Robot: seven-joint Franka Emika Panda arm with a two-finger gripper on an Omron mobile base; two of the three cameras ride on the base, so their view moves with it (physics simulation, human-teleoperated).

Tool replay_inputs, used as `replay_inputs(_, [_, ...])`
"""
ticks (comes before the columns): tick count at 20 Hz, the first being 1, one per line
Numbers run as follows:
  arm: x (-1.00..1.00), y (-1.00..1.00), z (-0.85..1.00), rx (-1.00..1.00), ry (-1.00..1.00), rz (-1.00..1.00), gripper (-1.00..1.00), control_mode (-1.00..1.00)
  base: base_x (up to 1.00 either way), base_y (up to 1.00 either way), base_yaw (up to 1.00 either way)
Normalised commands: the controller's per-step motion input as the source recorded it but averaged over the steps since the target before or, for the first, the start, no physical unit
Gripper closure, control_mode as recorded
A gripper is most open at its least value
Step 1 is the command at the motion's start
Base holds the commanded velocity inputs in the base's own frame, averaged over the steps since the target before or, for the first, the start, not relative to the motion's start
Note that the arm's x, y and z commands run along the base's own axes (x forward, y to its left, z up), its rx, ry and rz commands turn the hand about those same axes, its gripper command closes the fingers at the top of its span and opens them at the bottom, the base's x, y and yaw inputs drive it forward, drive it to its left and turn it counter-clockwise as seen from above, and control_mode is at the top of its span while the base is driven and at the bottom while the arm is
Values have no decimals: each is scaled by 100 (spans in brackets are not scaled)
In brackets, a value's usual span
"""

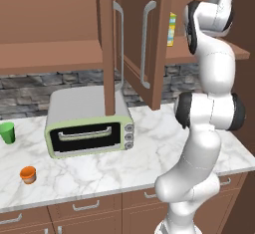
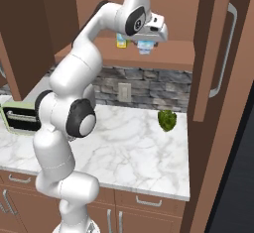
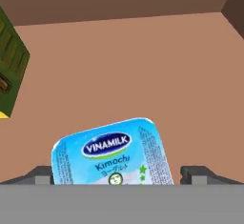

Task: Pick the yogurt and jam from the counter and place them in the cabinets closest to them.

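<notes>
The yogurt (image 3: 112, 151), a light blue cup with a printed lid, rests on the wooden shelf (image 3: 143, 66) of the open wall cabinet (image 2: 173, 58). My gripper (image 3: 116, 174) is open, with one fingertip (image 3: 195, 173) on each side of the cup and a small gap showing on the right. From the right base, the gripper (image 2: 144, 46) reaches into the cabinet with the yogurt (image 2: 144, 48) under it. The jam (image 1: 28, 174), a small orange jar, stands on the marble counter (image 1: 149, 153) far to the left, near the front edge.
A yellow and green box (image 3: 9, 70) stands on the same shelf beside the yogurt. Open cabinet doors (image 1: 110, 54) hang over a toaster oven (image 1: 89, 123). A green cup (image 1: 7, 132) sits at the counter's left end. A green vegetable (image 2: 167, 120) lies by the stone backsplash.
</notes>
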Motion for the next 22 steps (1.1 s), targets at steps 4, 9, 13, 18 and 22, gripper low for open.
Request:
replay_inputs(4, [-76,-4,0,3,-1,0,-100,-100,0,0,0])
replay_inputs(9, [-99,-2,0,2,-8,0,-100,-100,0,0,0])
replay_inputs(13, [-100,1,-5,1,-11,0,-100,-100,0,0,0])
replay_inputs(18, [-100,18,-22,0,-10,0,-100,-100,0,0,0])
replay_inputs(22, [-100,41,-44,0,-7,1,-100,-100,0,0,0])
